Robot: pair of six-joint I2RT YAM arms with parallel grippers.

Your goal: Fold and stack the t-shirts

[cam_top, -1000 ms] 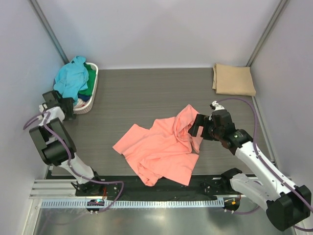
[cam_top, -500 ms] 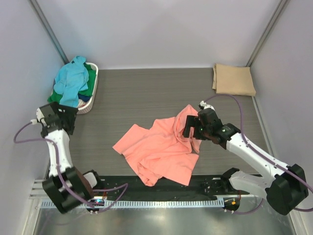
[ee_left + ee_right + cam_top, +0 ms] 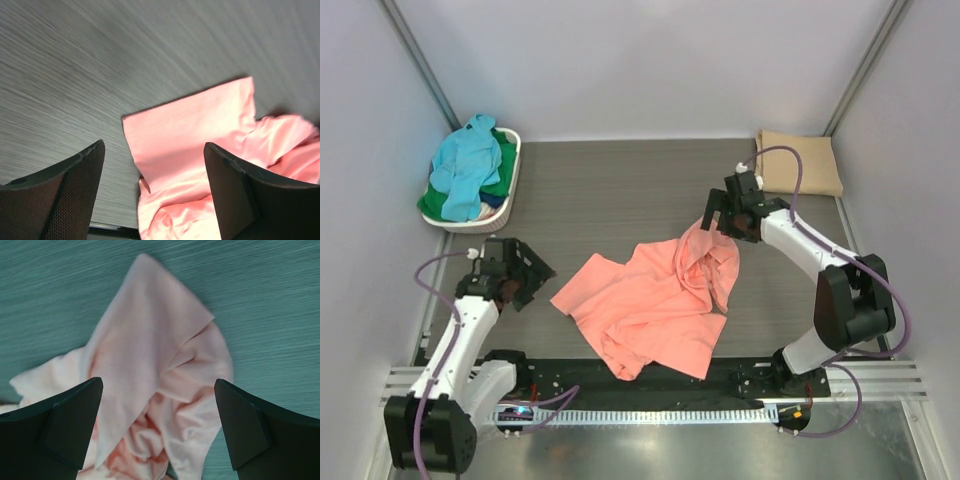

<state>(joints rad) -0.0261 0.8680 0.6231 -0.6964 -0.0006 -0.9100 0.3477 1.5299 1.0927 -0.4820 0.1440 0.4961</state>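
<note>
The salmon-pink t-shirt (image 3: 655,305) lies crumpled on the table's near middle, its far right corner bunched in folds. It shows in the left wrist view (image 3: 200,150) and in the right wrist view (image 3: 150,390). My left gripper (image 3: 533,275) is open and empty, just left of the shirt's left corner. My right gripper (image 3: 712,222) is open and empty, above the shirt's far right corner. The tan t-shirt (image 3: 798,162) lies folded at the far right. Light blue (image 3: 468,165) and green (image 3: 503,170) t-shirts sit in the basket.
The white slotted laundry basket (image 3: 510,205) stands at the far left by the wall. Grey walls close in the table on three sides. A metal rail runs along the near edge by the arm bases.
My left arm has swung from the basket side down and right to the shirt's left corner. My right gripper has moved from the shirt's right side up to its far corner.
</note>
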